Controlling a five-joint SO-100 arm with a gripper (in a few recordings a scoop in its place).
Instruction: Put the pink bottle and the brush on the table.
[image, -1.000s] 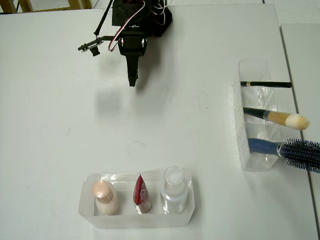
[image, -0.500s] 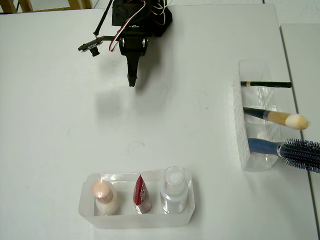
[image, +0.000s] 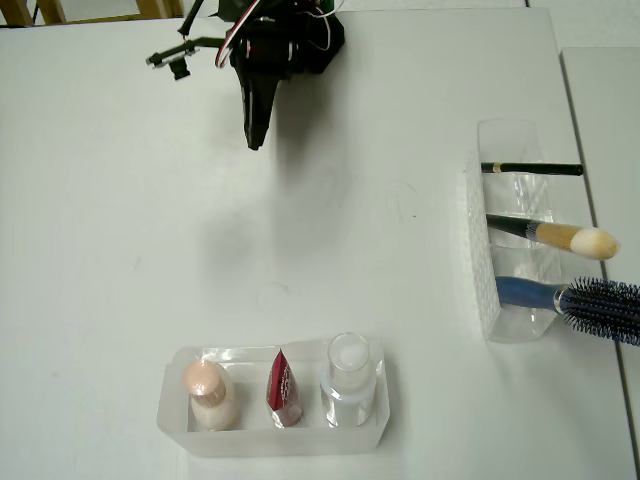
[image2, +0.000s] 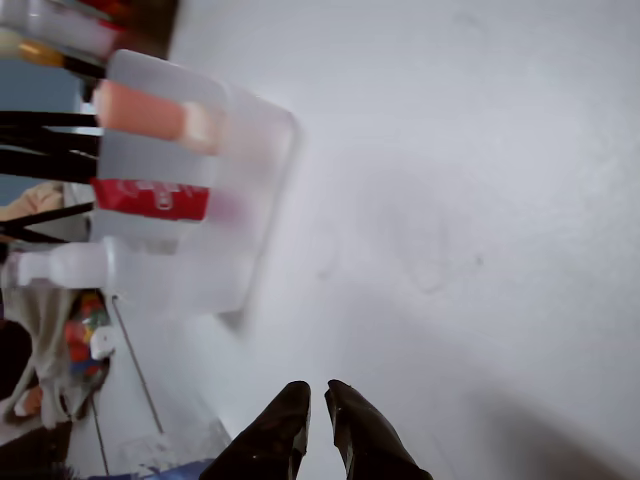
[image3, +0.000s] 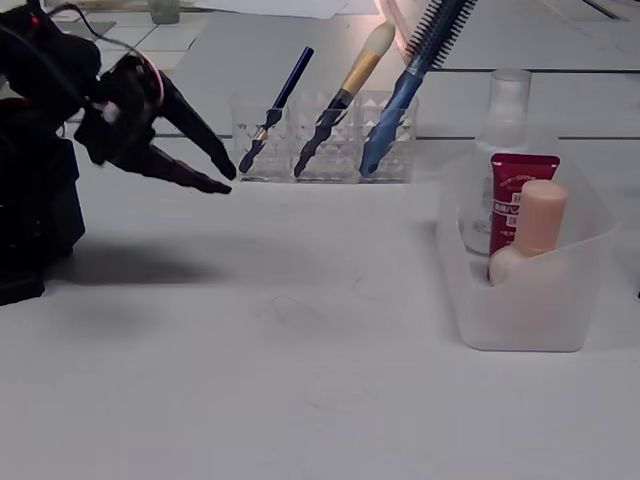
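Two targets untouched: pink bottle (image: 208, 392) standing in the tray (image: 180, 436), brush (image: 556, 236) propped in the clear holder (image: 480, 280). Gripper (image: 255, 140) hovers empty above the table (image: 100, 250), jaws slightly parted.

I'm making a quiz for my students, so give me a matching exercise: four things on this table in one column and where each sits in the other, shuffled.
Things:
1. pink bottle
2. brush
3. red sachet
4. blue hairbrush

Places, overhead view:
A. middle of the near tray
B. middle slot of the clear holder
C. left end of the tray
D. nearest slot of the holder

Pairs: 1-C, 2-B, 3-A, 4-D
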